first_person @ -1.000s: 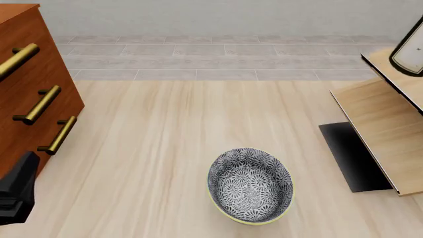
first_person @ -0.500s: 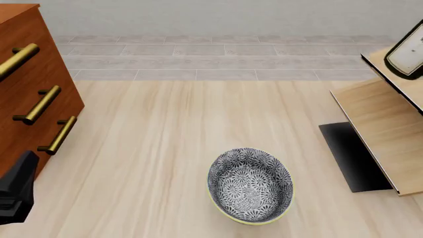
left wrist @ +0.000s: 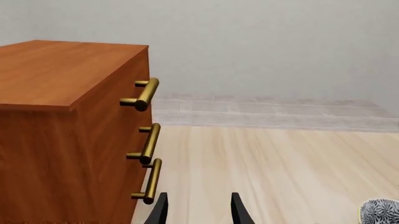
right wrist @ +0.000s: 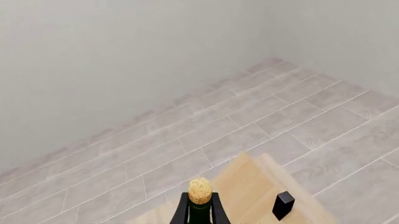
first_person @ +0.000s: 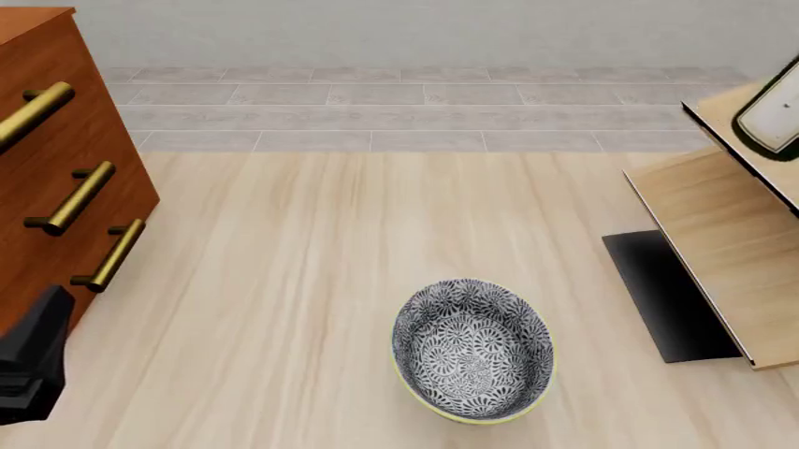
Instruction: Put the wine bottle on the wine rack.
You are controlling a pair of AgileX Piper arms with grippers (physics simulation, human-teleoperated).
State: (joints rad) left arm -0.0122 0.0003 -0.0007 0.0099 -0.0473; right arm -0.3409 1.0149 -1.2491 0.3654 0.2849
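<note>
The wine bottle's dark lower end with its white label [first_person: 774, 117] shows at the right edge of the front view, tilted over the top panel of the wine rack [first_person: 731, 243]. In the right wrist view its dark green neck and tan cork [right wrist: 199, 192] rise between my right gripper's [right wrist: 199, 215] fingers, which are shut on it, over a light wooden rack panel [right wrist: 249, 184]. The right gripper is outside the front view. My left gripper [first_person: 32, 365] is low at the left by the cabinet, and its fingers [left wrist: 238, 211] are open and empty.
A reddish-brown drawer cabinet [first_person: 56, 168] with brass handles [left wrist: 147, 93] stands at the left. A patterned oval bowl [first_person: 472, 349] sits on the table at the front centre. A small black block [right wrist: 283, 204] shows beside the bottle neck.
The bottle's labelled end has shifted slightly right and down over the rack's top. The left gripper has not moved.
</note>
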